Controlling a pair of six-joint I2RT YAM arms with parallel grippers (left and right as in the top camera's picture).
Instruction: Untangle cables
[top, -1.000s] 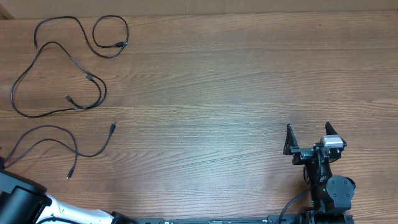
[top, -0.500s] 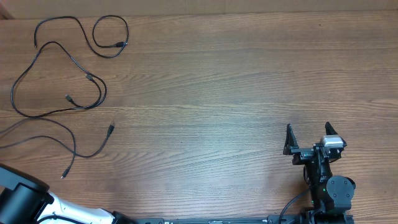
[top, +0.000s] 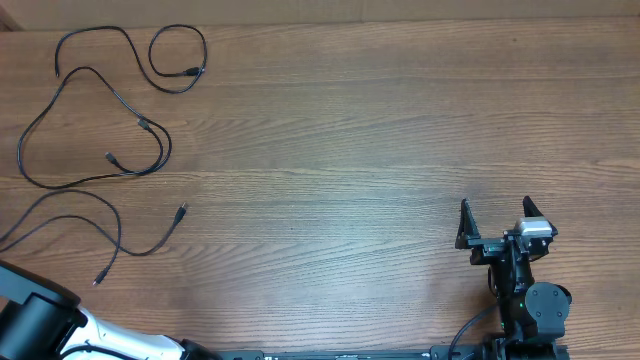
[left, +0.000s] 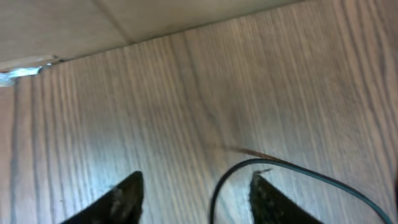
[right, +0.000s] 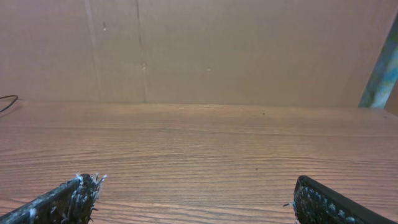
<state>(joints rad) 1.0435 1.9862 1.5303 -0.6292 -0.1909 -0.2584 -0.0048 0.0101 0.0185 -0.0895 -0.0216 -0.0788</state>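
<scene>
We've basically got a big wood-grain table (top: 350, 130), brown with darker streaks, filling nearly the whole overhead view. Past its far edge we see a plain cardboard wall (right: 217, 43) with a couple of faint vertical creases, plus a teal-ish post (right: 380, 68) slanting in at the right. In the left wrist view we also spot a pale tan surface (left: 155, 15) beyond the table edge, with a small whitish scrap (left: 18, 70) right at that edge.
</scene>
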